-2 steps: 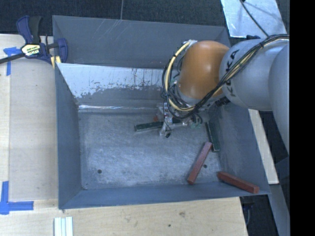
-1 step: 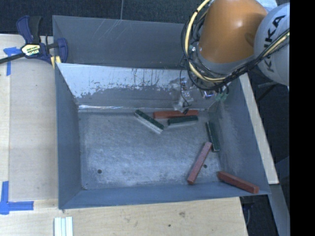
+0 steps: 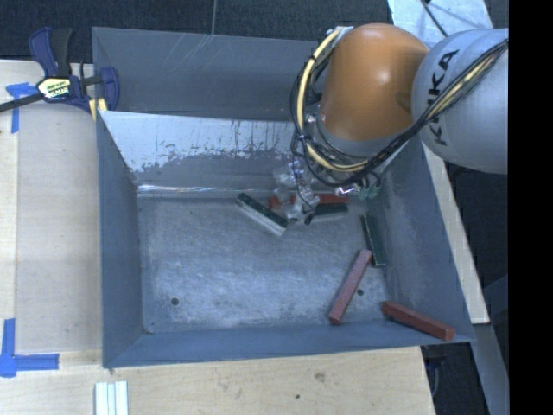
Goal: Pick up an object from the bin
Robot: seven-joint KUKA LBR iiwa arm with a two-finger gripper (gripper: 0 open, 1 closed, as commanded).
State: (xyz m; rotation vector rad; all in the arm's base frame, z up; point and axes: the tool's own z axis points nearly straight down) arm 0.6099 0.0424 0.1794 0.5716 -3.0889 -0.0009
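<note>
Camera view, KUKA on arm [image 3: 462,76], green strip [image 3: 262,212] beside wrist [image 3: 333,158]

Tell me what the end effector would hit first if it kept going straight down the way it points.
Probably the small red piece right under the end effector, beside the dark green strip near the back wall of the bin; depth is hard to judge, so it may already touch.

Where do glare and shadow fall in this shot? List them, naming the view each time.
Camera view: the bin's far wall carries a pale sheen with streaky reflections. Camera view: the orange wrist cover has a soft highlight on its upper dome. Camera view: the gripper beneath that cover sits in dimmer light than the open floor to its left.
</note>
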